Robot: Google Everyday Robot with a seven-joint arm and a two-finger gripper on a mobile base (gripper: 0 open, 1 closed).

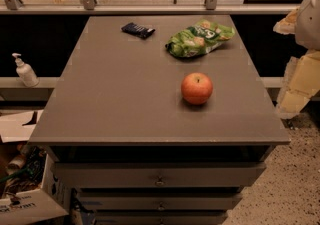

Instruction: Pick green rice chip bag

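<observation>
The green rice chip bag [199,38] lies flat on the grey table top [115,94] at the far right, crinkly bright green with a white logo. My gripper [296,86] shows as pale cream parts at the right edge of the camera view, beyond the table's right side. It is well to the right of the bag, nearer to me, and touches nothing on the table.
A red apple [196,88] stands near the table's middle right, in front of the bag. A small dark blue wrapper [137,30] lies at the far middle. A white pump bottle [24,70] stands on a ledge to the left. Boxes [25,204] sit on the floor at lower left.
</observation>
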